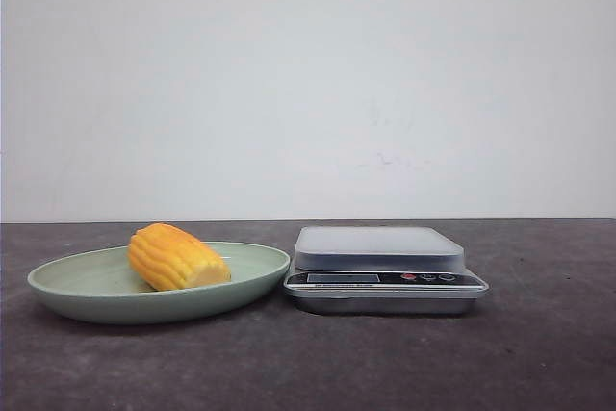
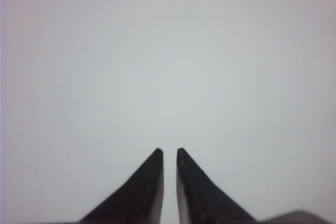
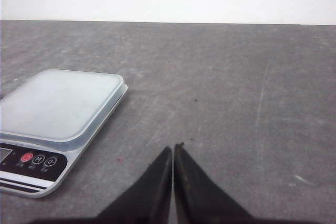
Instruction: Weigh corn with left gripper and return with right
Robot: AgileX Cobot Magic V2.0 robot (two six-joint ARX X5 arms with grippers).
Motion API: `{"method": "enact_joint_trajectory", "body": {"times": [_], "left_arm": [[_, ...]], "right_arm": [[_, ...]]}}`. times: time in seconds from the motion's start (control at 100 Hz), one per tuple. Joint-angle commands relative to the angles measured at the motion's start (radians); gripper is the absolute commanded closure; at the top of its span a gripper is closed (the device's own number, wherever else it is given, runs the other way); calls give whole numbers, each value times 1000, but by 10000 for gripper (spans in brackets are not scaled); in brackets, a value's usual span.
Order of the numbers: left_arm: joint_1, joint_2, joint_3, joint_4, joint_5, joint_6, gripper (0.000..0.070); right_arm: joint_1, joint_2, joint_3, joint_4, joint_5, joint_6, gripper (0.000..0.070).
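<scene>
- The left gripper (image 2: pixel 169 153) has its two fingers pressed nearly together with only a thin slit between them, holding nothing; its wrist view shows nothing but blank pale wall, so it is raised and aimed away from the bench.
- The right gripper (image 3: pixel 173 149) is likewise pressed together and empty, hanging low over bare bench toward the right side, with the scale (image 3: pixel 58 108) near it.
- The corn (image 1: pixel 176 257) lies on its side in the green plate (image 1: pixel 67 288) toward the left side of the bench, paler cut end facing the scale, which sits just beside the plate's rim.
- Risk: with fingers this close together, the left gripper cannot straddle the cob; it likely needs to spread before descending, or the tips will jab the kernels.
- Risk: the cob is round and the plate shallow and sloped, so an off-centre pinch may roll it away or tip the plate.
- Risk: plate and scale look almost touching; a nudge to the plate could shove the scale and spoil the reading.
- Risk: the right arm waits close to the scale, so the two arms may crowd each other there.
</scene>
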Motion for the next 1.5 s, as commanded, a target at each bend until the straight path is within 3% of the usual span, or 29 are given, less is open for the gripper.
{"method": "enact_joint_trajectory", "body": {"times": [0.0, 0.2, 0.48, 0.6, 0.74, 1.49], "left_arm": [[20, -19, -98, 32, 57, -4, 696], [99, -164, -447, 39, 162, -42, 696], [153, -374, -802, 130, 164, -43, 696], [171, -440, -919, 196, 155, -90, 696], [189, -471, -993, 202, 107, -148, 696], [263, -499, -1185, 214, 85, -133, 696]], "right_arm": [[-1, -2, -2, 11, 1, 6, 700], [-1, -2, -2, 11, 1, 6, 700], [-1, -2, -2, 11, 1, 6, 700], [-1, -2, -2, 11, 1, 6, 700], [-1, -2, -2, 11, 1, 6, 700], [-1, -2, -2, 11, 1, 6, 700]]}}
